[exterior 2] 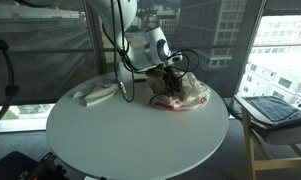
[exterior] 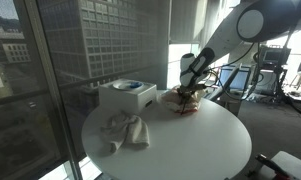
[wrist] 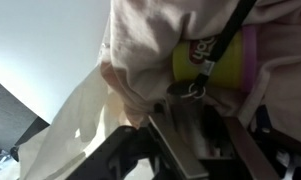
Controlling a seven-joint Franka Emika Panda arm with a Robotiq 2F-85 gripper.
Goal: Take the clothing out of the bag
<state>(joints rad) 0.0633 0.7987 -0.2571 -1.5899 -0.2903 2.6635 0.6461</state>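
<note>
A crumpled pale bag with red print [exterior: 187,100] [exterior 2: 187,93] lies at the table's far edge in both exterior views. My gripper [exterior: 189,92] [exterior 2: 171,80] is lowered onto it. In the wrist view my fingers [wrist: 195,120] stand apart with a grey metal cylinder between them. Their tips are against pinkish clothing [wrist: 150,50] inside the cream bag fabric [wrist: 75,125]. The cylinder has a black strap and a key ring, and a yellow tub lies behind it. A white garment [exterior: 125,130] [exterior 2: 94,95] lies loose on the table, apart from the bag.
A round white table [exterior: 190,145] [exterior 2: 130,135] carries everything. A white box with a blue-marked top [exterior: 127,95] stands near the window glass. Chairs and desks stand beyond the table [exterior 2: 275,110].
</note>
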